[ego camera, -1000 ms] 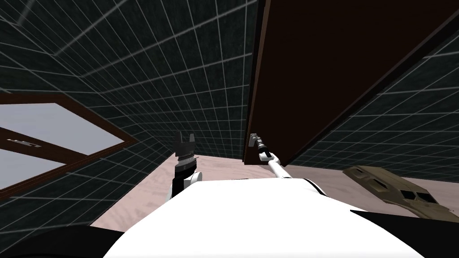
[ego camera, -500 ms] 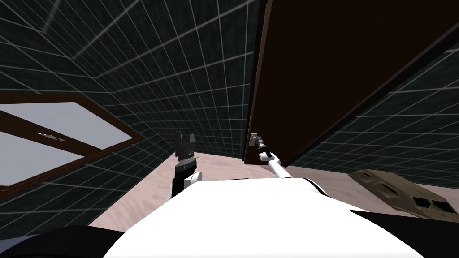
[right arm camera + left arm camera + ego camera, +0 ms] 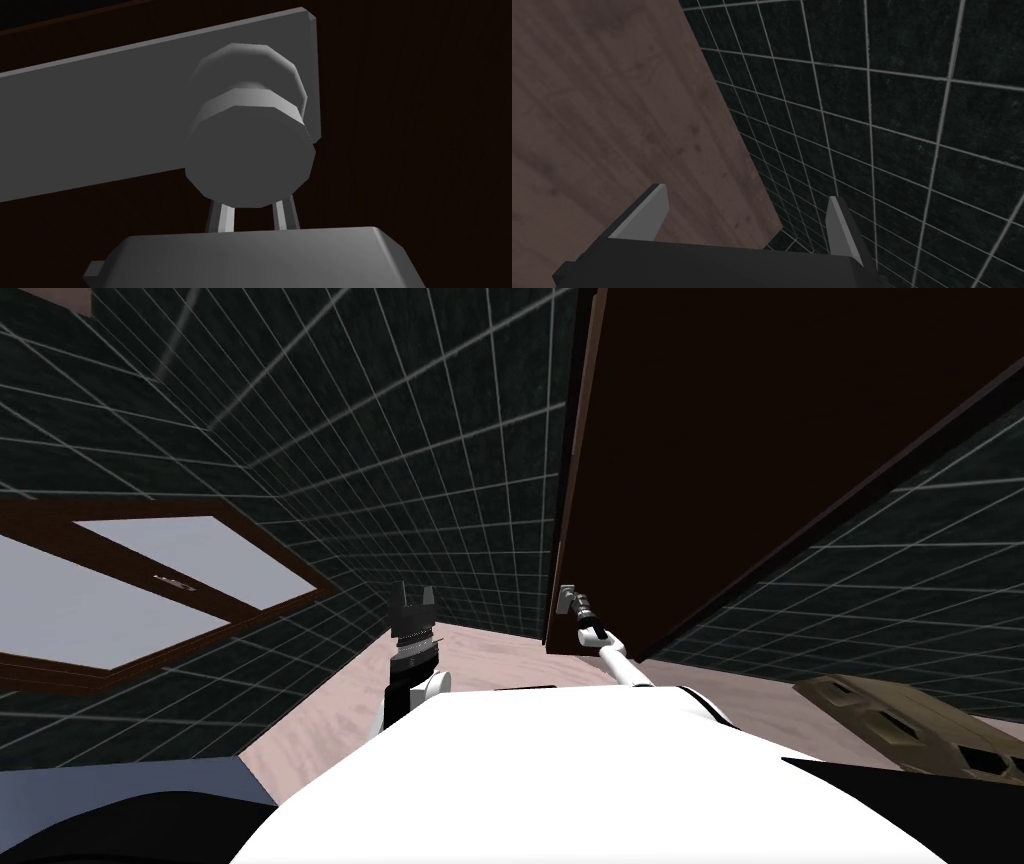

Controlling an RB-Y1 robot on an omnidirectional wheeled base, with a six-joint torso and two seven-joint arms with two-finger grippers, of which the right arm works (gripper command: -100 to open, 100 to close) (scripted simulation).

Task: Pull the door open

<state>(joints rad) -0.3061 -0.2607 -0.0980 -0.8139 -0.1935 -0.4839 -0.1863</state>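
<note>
Clamping door knob (image 3: 250, 160), right gripper (image 3: 252, 220), fingers narrowed

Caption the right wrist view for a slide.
Right claw gripping the grey door knob, plate and dark door behind.

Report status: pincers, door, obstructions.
Left pincer open, idle near tiled wall. Right pincer shut on knob of dark brown door. Olive-brown object on floor at right, apart from door.
</note>
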